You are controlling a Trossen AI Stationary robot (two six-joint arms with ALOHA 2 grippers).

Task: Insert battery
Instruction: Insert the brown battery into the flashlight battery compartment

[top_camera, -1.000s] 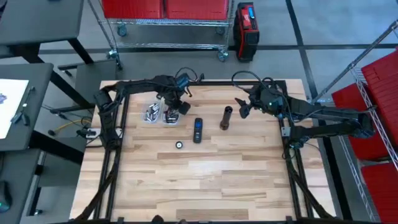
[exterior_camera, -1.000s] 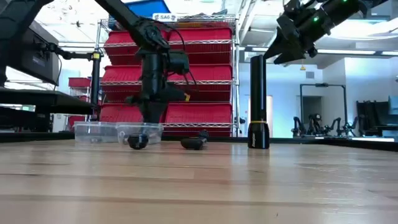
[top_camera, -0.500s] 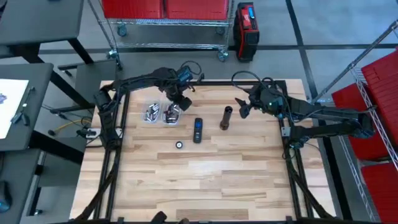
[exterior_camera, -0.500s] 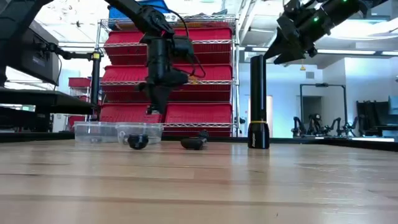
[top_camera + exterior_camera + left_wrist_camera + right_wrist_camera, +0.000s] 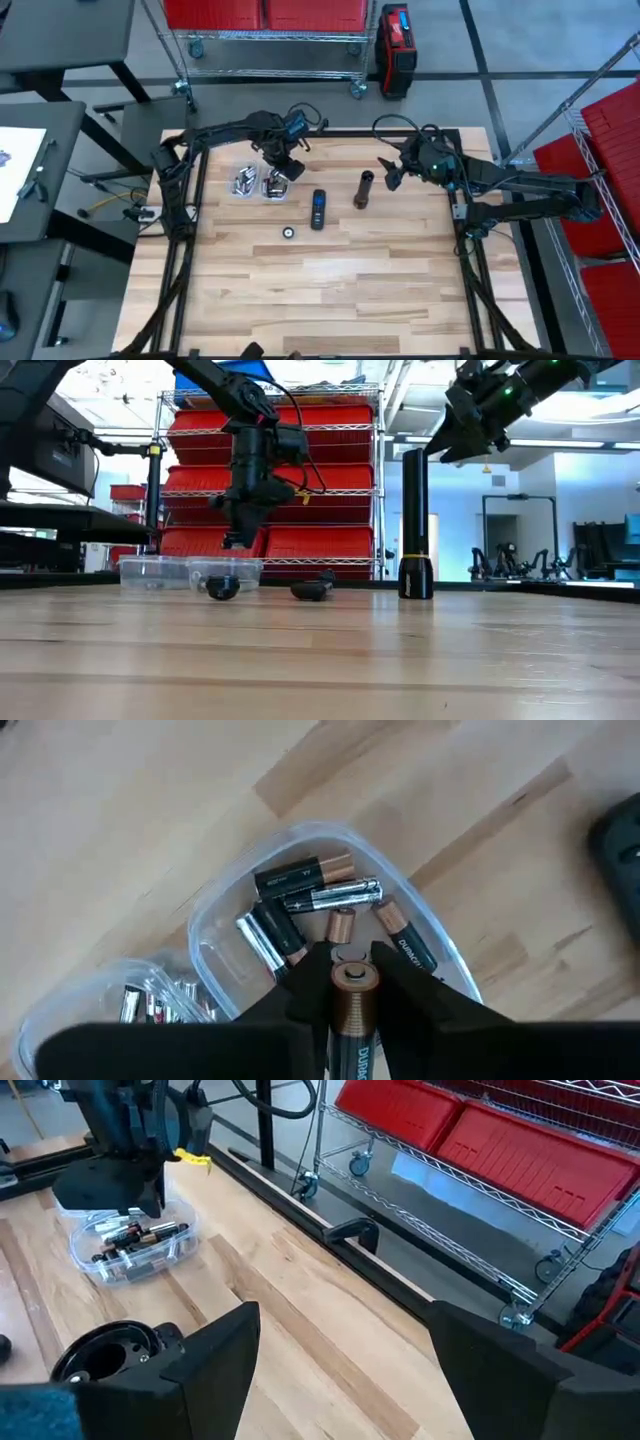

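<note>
My left gripper (image 5: 283, 166) hangs above two clear tubs, shut on a black and copper battery (image 5: 352, 1010). The tub under it (image 5: 205, 935) holds several loose batteries; the other tub (image 5: 60, 1020) stands beside it toward the table's left edge. A black flashlight body (image 5: 363, 188) stands upright on its wider end at the table's middle, its open top (image 5: 110, 1350) facing up. My right gripper (image 5: 388, 172) hovers open just to its right, higher than its top (image 5: 460, 435). A small round cap (image 5: 288, 232) and a black oblong piece (image 5: 318, 208) lie on the table. My left gripper pinches the battery between its two fingers, which sit on its sides at the copper end (image 5: 352, 978). The battery lies along the fingers, copper end between them, short of the tips. The fingers slant down from above. The battery is clear of the tub and the other batteries.
The wooden table (image 5: 330, 290) has open room across its near half. A wire shelf with red bins (image 5: 300, 470) stands beyond the far edge. The dark frame rails (image 5: 190, 250) run along the table's left and right sides.
My left gripper has risen out of the battery tub with the battery between its fingers and has tipped to a slant above the tub. The right arm has kept still.
</note>
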